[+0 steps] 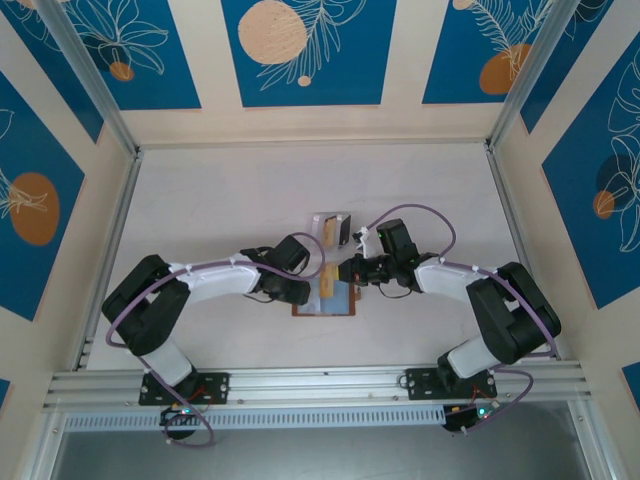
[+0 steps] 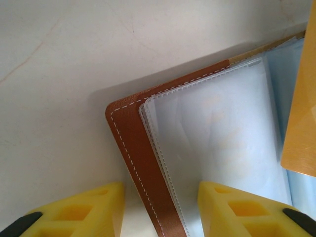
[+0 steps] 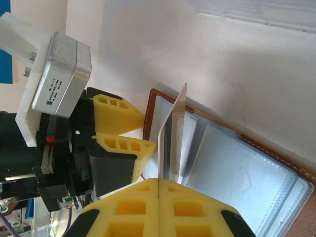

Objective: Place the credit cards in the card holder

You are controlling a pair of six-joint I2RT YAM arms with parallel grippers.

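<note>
The right gripper [image 3: 158, 182] is clamping its jaws together on the bottom edge of a credit card [image 3: 174, 129], which is standing on edge and leaning toward 1 o'clock from the pads. The card's far edge is hovering at the clear sleeves of the card holder [image 3: 154, 106], which is lying open and flat on the table [image 2: 74, 59], spreading from 12 toward 4 o'clock in the right wrist view. Whether the card is already entering a pocket cannot be told.

At 9 o'clock of the card the left gripper [image 2: 160, 188] is waiting with its jaws apart, straddling the holder's stitched brown border, one finger over the table and one over the sleeves. Whether it is pressing down is unclear.

At 12 o'clock of the holder in the top view, a clear box [image 1: 333, 215] is holding what look like more cards [image 1: 327, 231].

Risks as I judge them: the card is meeting the sleeve at a steep angle, so it may be buckling the plastic or sliding over the pocket mouth; an unpinned holder may be pushed toward 9 o'clock; a narrow grip may let the card pivot
</note>
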